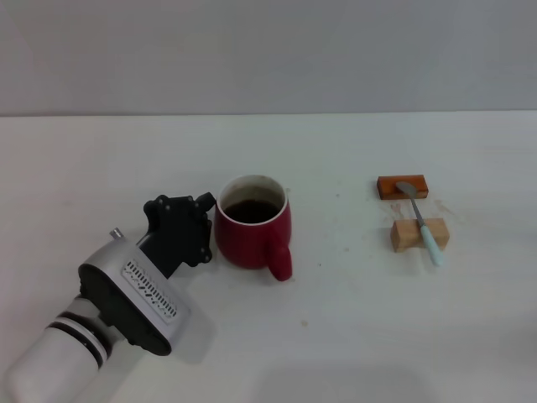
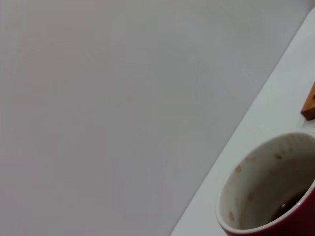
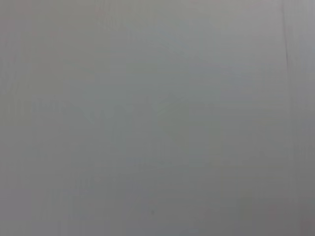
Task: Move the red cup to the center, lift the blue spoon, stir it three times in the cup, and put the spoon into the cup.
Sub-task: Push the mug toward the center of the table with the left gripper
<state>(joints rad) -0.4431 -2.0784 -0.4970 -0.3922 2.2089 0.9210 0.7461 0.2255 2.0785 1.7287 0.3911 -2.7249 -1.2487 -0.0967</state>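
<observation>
Table (image 1: pixel 352 336), white and wide, carried everything. Left gripper (image 1: pixel 200 228) lay pressed against the near-left side of the red cup (image 1: pixel 252 227); whether its fingers were open or closed could not be told. That bulbous dark-red mug stood upright just right of the gripper, white inside, dark liquid within, handle toward the robot. Well right of it, the blue spoon (image 1: pixel 423 220) bridged a reddish block (image 1: pixel 403 186) and a pale wooden block (image 1: pixel 419 235), metal bowl away, light-blue handle nearer
</observation>
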